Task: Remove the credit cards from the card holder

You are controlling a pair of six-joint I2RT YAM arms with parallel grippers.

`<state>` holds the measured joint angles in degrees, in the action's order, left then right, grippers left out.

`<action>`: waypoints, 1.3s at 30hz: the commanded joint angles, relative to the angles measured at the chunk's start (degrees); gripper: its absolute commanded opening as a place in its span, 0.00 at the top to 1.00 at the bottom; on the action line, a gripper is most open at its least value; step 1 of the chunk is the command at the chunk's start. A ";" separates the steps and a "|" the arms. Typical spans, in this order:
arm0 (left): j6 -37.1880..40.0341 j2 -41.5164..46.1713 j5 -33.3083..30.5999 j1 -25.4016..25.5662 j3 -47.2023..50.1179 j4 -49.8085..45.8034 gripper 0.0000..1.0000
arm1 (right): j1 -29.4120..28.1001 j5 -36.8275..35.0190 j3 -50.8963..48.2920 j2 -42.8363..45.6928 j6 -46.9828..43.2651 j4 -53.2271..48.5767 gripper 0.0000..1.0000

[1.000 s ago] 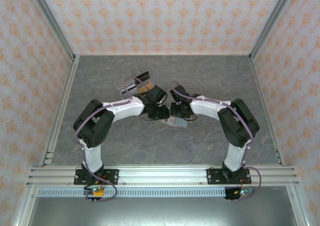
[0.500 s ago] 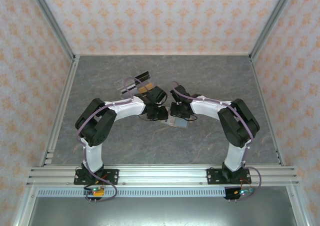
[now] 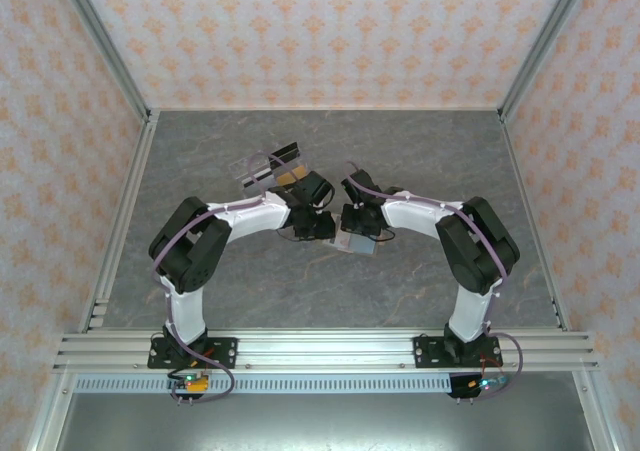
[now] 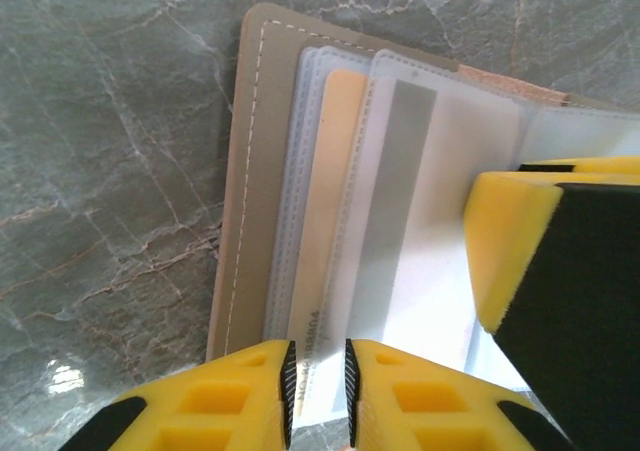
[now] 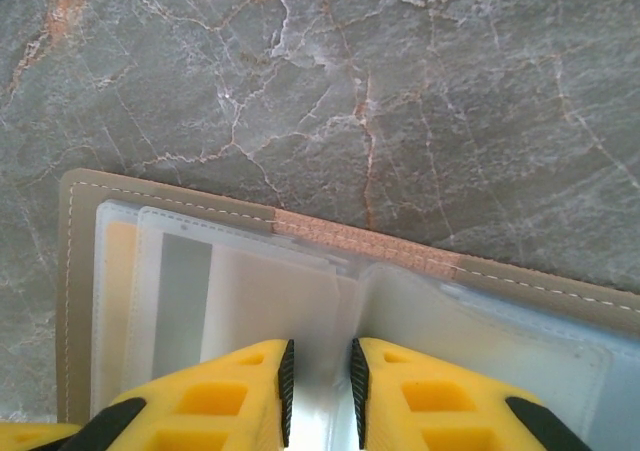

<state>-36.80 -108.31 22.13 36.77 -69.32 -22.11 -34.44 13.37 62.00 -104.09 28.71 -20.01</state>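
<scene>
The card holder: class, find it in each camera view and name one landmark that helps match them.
Top external: card holder at centre of marbled table.
Left wrist: card holder centre to right, opened.
Right wrist: card holder across lower half, opened.
Shared landmark: grey-striped card, both wrist views.

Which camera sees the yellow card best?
The left wrist view: the yellow card shows nearly full length inside a clear sleeve. The right wrist view catches a thin strip of the yellow card. The top view shows the card holder as a grey patch.
</scene>
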 commanded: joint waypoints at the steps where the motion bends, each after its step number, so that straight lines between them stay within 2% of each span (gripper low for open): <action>1: 1.44 2.66 -0.11 0.49 -0.17 -1.09 0.78 | 0.56 -1.44 -2.41 -1.92 0.65 -2.33 0.75; 10: 0.65 0.80 0.86 0.49 0.15 -0.52 0.72 | 0.69 -1.32 -2.41 -2.01 0.82 -2.41 0.75; 19: -0.03 -0.76 1.61 0.76 -0.02 0.44 0.71 | 0.77 -1.14 -2.29 -2.26 0.65 -2.54 0.76; 24: 0.14 -2.85 0.43 0.80 -0.65 -0.98 0.70 | 0.86 -1.06 -2.25 -2.17 0.68 -2.49 0.76; 29: 0.46 -2.56 -2.10 0.76 -1.03 -2.87 0.66 | 0.93 -0.98 -2.30 -2.17 0.70 -2.47 0.76; 32: 0.38 -3.06 -0.64 0.84 -0.91 -2.39 0.65 | 0.94 -0.78 -2.41 -2.28 0.73 -2.27 0.76; 36: 0.91 -1.89 -3.86 0.84 -0.39 -3.81 0.65 | 0.96 -0.64 -2.75 -2.34 0.94 -1.98 0.76; 39: 1.12 -1.56 -3.71 0.84 -0.40 -3.84 0.64 | 0.99 -0.71 -2.85 -2.42 0.84 -2.00 0.76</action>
<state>-36.14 -109.54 22.35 37.56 -69.82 -22.22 -33.93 14.46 61.76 -104.07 28.93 -19.62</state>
